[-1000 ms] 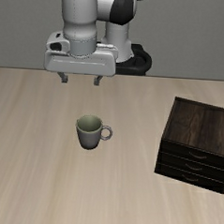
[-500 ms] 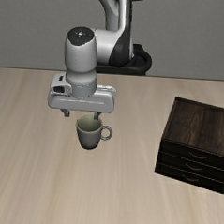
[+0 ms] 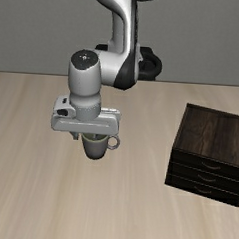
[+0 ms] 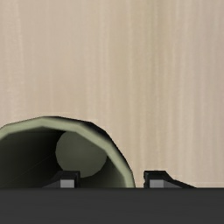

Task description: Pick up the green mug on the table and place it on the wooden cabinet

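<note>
Exterior view. The green mug [image 3: 98,148] stood upright on the light wood tabletop [image 3: 27,196], near the middle. Its handle [image 3: 114,143] pointed toward the exterior view's right. The arm [image 3: 119,31] was bent over and down. Its grey wrist block [image 3: 84,121] sat directly over the mug's mouth and covered most of the rim from this angle. The front of the rim, the body and the handle of the mug showed below the block. The wooden cabinet [image 3: 210,152], dark and with stacked drawer fronts, stood on the tabletop at the exterior view's right. It was well apart from the mug, with bare tabletop between the two.

Wrist view. The green mug [image 4: 35,140] lay close under the camera, and I looked into its open mouth and dark interior. The fingers [image 4: 157,178] were spread. One tip sat inside the mouth of the mug and the other outside it, so the mug's wall ran between them. A visible gap remained on each side of the wall, and neither finger pressed on it. Beyond the mug the pale grain of the tabletop [image 4: 131,61] ran away from the fingers.
</note>
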Motion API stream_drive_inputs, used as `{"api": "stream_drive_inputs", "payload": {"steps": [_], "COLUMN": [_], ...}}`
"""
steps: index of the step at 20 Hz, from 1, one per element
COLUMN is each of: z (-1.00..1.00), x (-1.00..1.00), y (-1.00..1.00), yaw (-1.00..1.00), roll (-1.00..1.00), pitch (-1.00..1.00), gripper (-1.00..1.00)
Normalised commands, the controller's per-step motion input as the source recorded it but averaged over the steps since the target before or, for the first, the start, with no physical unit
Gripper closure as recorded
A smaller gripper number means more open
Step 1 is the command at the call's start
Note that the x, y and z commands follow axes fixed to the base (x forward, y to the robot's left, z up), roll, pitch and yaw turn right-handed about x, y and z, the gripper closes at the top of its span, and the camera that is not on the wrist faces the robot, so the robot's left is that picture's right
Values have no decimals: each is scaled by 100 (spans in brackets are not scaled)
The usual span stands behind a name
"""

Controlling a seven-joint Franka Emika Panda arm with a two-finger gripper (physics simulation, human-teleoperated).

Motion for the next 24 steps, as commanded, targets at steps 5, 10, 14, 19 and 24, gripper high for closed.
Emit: {"api": "stream_drive_inputs", "payload": {"steps": [5, 10, 14, 19, 24], "z": [40, 100, 100, 100, 80], "x": [0, 0, 0, 0, 0], "y": [0, 0, 0, 0, 20], "yaw": [0, 0, 0, 0, 0], "roll": [0, 0, 0, 0, 0], "pitch": [0, 0, 0, 0, 0], "gripper": [100, 100, 100, 100, 100]}}
